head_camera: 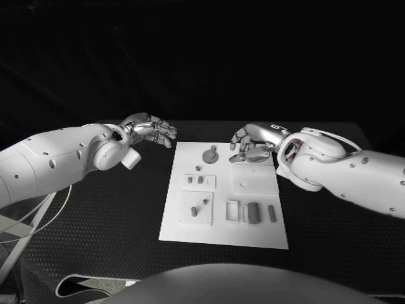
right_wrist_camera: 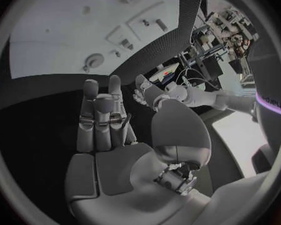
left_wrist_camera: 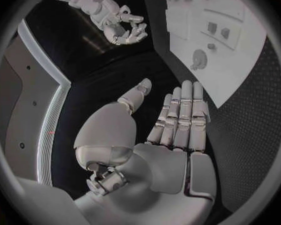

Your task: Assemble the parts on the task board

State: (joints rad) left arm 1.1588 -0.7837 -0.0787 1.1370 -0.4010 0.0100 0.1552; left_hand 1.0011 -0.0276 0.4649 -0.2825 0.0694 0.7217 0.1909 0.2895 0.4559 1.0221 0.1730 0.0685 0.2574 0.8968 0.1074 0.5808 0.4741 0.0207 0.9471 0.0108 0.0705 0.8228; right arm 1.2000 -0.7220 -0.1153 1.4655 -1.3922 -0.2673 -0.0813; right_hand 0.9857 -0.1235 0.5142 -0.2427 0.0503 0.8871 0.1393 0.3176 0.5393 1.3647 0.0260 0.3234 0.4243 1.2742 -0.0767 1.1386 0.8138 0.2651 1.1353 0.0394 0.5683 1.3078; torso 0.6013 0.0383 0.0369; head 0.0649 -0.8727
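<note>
The task board (head_camera: 223, 218), a white plate, lies flat in the middle of the black worktop (head_camera: 330, 228), between the two hands and stretching from their level back toward the robot. It carries small grey parts: a round disc-like part (head_camera: 211, 156) near its far edge, just beside the right hand, small pegs (head_camera: 195, 180) in a square recess further in, a pin (head_camera: 194, 211) on a raised block, and two small blocks (head_camera: 252, 212) side by side in a slotted section. The exact peg count is too small to tell. The parts look spread out so each can be reached from above.

The right hand (head_camera: 254, 143) hovers over the far right corner of the board, fingers curled downward but apart, gripping nothing I can make out. The left hand (head_camera: 150, 130) hangs just off the board's far left corner above the worktop, fingers loosely spread and empty. Both seem poised, judging by posture, to begin picking
</note>
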